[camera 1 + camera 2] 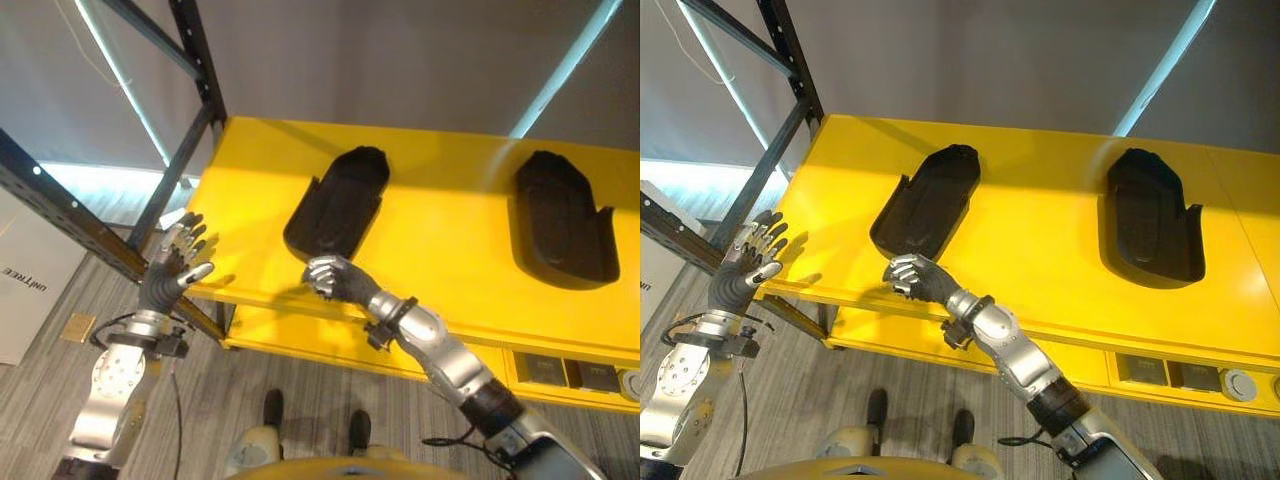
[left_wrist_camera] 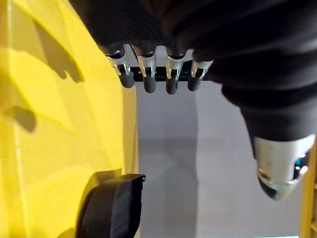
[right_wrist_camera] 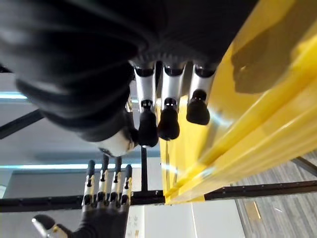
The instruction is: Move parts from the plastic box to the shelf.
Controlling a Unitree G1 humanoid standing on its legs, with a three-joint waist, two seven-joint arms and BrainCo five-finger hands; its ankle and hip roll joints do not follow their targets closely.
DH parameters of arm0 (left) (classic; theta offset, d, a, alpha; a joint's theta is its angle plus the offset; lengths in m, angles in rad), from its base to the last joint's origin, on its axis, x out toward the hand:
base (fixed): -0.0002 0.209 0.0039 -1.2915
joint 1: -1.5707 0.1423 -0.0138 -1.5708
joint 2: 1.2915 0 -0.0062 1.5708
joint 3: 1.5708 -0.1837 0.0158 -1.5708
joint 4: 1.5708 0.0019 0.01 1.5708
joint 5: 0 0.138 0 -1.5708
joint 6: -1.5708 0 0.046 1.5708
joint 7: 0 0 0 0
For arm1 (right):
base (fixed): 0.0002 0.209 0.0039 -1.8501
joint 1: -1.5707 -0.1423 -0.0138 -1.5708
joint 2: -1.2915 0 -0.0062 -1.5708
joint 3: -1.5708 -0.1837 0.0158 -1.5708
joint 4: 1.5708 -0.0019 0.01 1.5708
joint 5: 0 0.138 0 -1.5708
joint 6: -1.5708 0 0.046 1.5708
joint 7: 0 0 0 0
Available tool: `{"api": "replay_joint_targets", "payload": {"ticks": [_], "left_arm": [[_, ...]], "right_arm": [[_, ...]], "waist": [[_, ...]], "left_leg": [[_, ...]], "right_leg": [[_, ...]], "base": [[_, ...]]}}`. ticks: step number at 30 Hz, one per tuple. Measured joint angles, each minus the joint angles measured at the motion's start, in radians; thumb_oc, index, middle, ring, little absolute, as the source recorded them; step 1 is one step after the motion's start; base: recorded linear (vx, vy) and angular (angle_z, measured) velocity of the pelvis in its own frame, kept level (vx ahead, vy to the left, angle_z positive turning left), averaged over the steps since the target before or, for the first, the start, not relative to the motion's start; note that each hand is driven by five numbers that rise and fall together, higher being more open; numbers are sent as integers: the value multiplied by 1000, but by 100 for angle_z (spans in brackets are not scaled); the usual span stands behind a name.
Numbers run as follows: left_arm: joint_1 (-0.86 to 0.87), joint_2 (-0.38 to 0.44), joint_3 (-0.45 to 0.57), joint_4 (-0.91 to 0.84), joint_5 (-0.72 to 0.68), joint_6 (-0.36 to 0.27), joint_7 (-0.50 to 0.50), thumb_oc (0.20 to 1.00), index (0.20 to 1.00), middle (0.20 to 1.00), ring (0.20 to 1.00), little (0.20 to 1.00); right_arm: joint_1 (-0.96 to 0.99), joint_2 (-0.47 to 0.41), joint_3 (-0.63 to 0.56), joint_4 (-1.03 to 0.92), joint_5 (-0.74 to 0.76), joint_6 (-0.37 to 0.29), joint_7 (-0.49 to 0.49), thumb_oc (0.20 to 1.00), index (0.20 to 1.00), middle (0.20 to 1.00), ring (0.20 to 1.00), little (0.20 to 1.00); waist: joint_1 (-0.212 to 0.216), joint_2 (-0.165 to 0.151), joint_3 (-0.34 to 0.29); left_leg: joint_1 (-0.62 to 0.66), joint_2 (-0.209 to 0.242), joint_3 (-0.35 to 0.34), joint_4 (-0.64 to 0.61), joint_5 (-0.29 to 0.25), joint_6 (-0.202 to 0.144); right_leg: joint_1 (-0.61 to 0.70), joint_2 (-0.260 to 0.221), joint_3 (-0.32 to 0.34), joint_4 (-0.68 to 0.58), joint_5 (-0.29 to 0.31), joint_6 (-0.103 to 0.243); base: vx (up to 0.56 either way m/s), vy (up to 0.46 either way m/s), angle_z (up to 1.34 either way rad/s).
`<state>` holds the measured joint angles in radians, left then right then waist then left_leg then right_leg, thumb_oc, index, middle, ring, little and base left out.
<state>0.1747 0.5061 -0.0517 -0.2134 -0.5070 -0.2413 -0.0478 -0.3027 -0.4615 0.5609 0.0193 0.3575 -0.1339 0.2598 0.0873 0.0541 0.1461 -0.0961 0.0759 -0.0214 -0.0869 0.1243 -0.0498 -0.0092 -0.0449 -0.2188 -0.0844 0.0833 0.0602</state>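
The right hand (image 1: 330,278), curled and holding nothing, sits just below the near black part (image 1: 338,204), while the open left hand (image 1: 178,262) waits farther off.

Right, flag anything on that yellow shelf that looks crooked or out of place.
The left black part lies slanted across the yellow shelf, its near end close to the front edge, while the right black part sits nearly straight. The right hand is by the slanted part's near end; the left hand is open off the shelf's corner.

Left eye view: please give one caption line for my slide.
Two black parts lie on the yellow shelf; right hand curled at its front edge.
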Motion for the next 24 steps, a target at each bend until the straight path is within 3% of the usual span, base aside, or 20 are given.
{"api": "replay_joint_targets", "payload": {"ticks": [4,13,24], "left_arm": [[-2,0,1,0,0,0,5,1000,1000,1000,1000,1000],[-5,0,1,0,-1,0,20,1000,1000,1000,1000,1000],[-4,1,0,0,0,0,32,1000,1000,1000,1000,1000]], "right_arm": [[-38,22,5,7,0,0,-3,200,200,200,200,200],[-48,23,5,12,-2,0,-15,200,200,200,200,200],[-90,32,-38,114,-190,-38,-125,200,200,200,200,200]], "waist": [[22,0,0],[22,3,2],[22,27,16]], "left_leg": [[-26,-1,-8,0,-1,-5],[-33,-4,-12,0,7,-4],[-46,-6,-23,0,5,-5]], "right_leg": [[-23,0,-12,0,0,-1],[-28,-3,-15,-2,-4,2],[-39,-4,-22,-5,-9,5]], "base": [[-2,6,9],[1,0,1],[8,-4,2]]}}
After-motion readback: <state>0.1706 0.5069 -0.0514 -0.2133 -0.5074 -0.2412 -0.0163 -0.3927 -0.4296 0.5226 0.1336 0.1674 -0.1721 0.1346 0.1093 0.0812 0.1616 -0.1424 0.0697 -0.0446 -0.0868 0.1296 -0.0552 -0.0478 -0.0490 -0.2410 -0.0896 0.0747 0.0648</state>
